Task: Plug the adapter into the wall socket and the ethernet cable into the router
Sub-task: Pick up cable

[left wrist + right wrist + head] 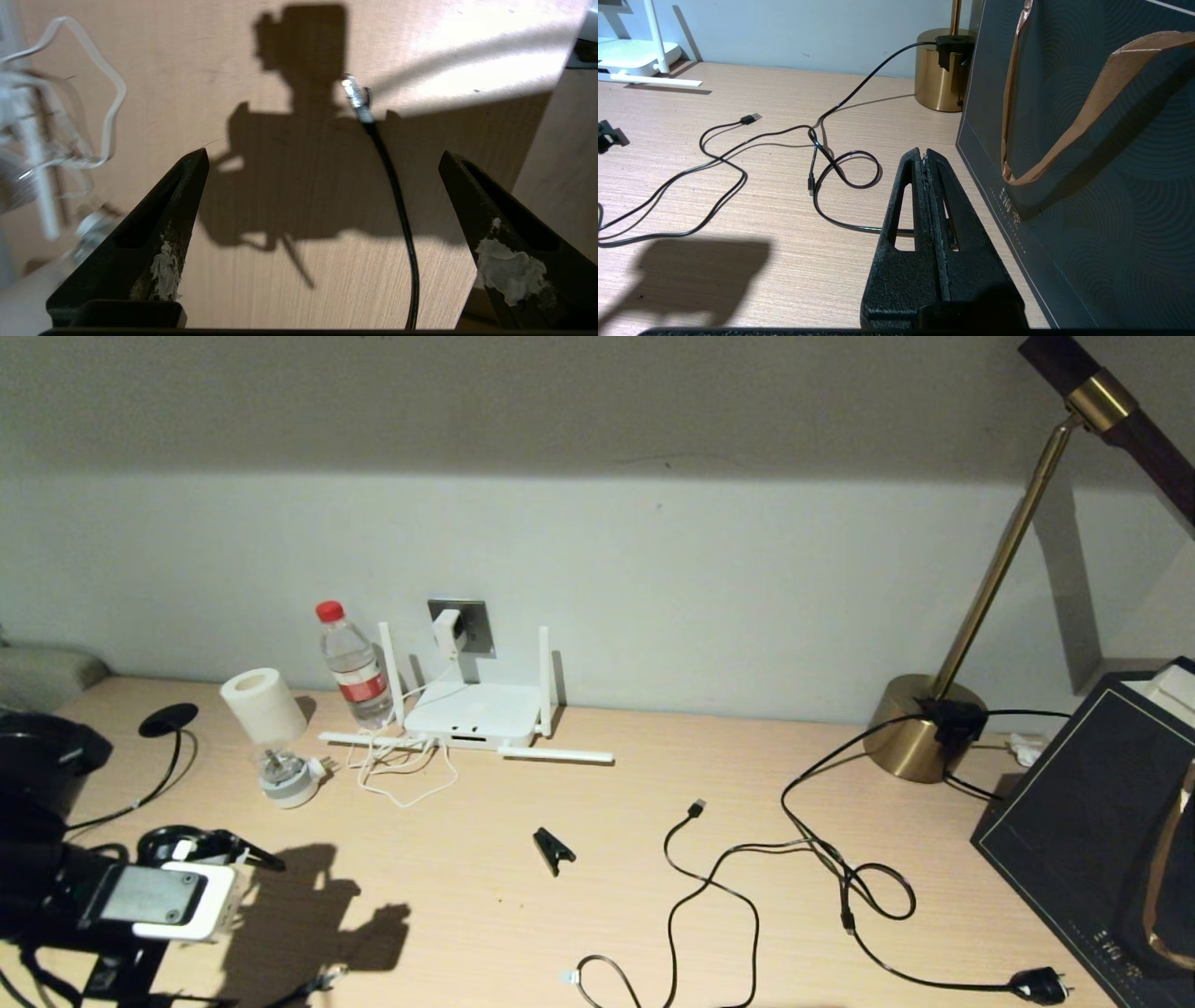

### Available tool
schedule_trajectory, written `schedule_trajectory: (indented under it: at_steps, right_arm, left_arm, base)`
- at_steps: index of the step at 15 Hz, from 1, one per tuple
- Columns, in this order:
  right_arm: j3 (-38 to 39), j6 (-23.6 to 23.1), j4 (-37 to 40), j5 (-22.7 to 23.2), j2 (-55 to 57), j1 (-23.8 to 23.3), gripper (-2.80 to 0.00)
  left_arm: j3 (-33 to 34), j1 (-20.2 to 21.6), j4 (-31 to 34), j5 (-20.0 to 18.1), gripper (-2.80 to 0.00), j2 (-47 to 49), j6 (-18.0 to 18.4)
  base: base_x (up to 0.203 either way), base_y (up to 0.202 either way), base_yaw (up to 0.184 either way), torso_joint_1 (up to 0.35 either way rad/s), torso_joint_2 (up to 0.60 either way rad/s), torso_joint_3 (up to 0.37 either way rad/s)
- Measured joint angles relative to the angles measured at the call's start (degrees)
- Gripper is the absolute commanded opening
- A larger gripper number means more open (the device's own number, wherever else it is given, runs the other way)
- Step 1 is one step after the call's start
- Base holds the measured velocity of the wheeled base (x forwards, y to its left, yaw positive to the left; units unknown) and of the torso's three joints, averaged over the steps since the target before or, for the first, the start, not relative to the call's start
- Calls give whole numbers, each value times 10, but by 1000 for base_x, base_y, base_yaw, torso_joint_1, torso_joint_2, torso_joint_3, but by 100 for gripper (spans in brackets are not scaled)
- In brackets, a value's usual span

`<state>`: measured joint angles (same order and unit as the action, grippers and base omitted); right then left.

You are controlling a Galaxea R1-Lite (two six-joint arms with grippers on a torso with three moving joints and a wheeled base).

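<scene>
The white adapter (449, 630) sits plugged into the grey wall socket (476, 623) on the back wall, and its thin white cord drops to the desk. Below it lies the white router (476, 714) with its stick antennas. The ethernet cable (397, 196) lies on the desk, its clear connector (354, 94) pointing away from my left gripper (322, 158). That gripper is open and hovers over the cable, with nothing between its fingers. In the head view the left wrist (154, 896) is at the front left. My right gripper (923, 153) is shut and empty, beside a dark bag.
A water bottle (355, 665) and a white cylinder-topped plug-in lamp (273, 733) stand left of the router. A black clip (553, 848), a USB-tipped cable (695, 809) and a chunky-plug cable (1038, 985) lie mid-desk. A brass lamp base (920, 733) and a dark gift bag (1092, 821) stand at the right.
</scene>
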<state>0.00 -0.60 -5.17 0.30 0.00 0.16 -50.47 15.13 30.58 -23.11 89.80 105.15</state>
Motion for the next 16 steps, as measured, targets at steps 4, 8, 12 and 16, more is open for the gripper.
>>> schedule_trajectory:
  at_steps: [4,8,12,16]
  right_arm:
    - [0,0,0,0,0,0,-280]
    - [0,0,0,0,0,0,-280]
    - [0,0,0,0,0,0,-280]
    - [0,0,0,0,0,0,-280]
  left_arm:
    - [-17,-3,-26,-1,0,84,11]
    - [-18,-5,-41,1,0,143,12]
    - [-19,-15,-82,2,0,190,8]
    - [-21,-24,-83,10,0,212,6]
  base:
    - [0,0,0,0,0,0]
    - [0,0,0,0,0,0]
    - [0,0,0,0,0,0]
    - [0,0,0,0,0,0]
